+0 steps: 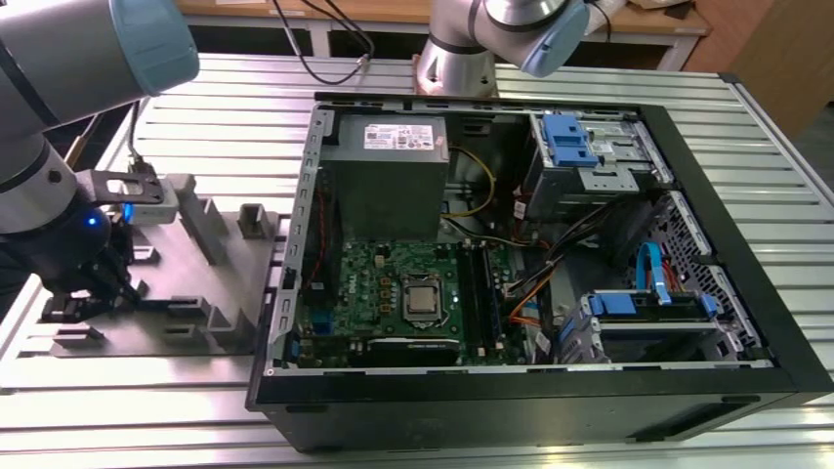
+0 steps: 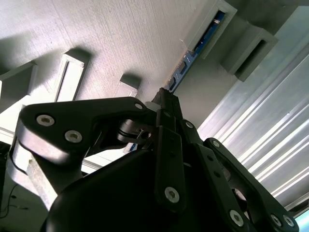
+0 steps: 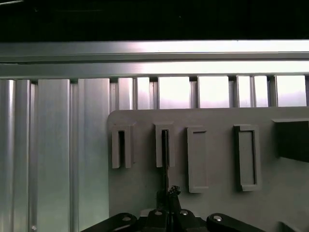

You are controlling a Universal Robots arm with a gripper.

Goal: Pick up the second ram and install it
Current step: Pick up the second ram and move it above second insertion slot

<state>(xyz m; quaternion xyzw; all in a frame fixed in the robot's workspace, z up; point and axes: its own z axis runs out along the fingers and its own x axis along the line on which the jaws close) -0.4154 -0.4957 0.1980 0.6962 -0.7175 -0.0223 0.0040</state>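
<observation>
At the exterior view's left, the arm is bent down over the grey tray (image 1: 183, 337) that lies on the slatted desk (image 1: 144, 415), and the hand (image 1: 72, 298) is set low among the tray's upright posts (image 1: 205, 227). In the second wrist view the hand (image 2: 164, 99) is seen pinching the near end of the second ram (image 2: 194, 52), a slim blue-faced board stood on edge, with its far end held in a grooved post. In the first wrist view the same board (image 3: 165, 154) is shown edge-on as a thin dark line running from the hand (image 3: 167, 194) into one post. The step is judged to be the taking of the ram from its tray. It would be done well if the pinch were kept square on the board's flat faces and any pull were kept in line with the groove, so that the board is neither twisted nor jammed. Further right, well apart from the hand, the open computer case (image 1: 769, 322) lies with its motherboard (image 1: 378, 283) exposed.
</observation>
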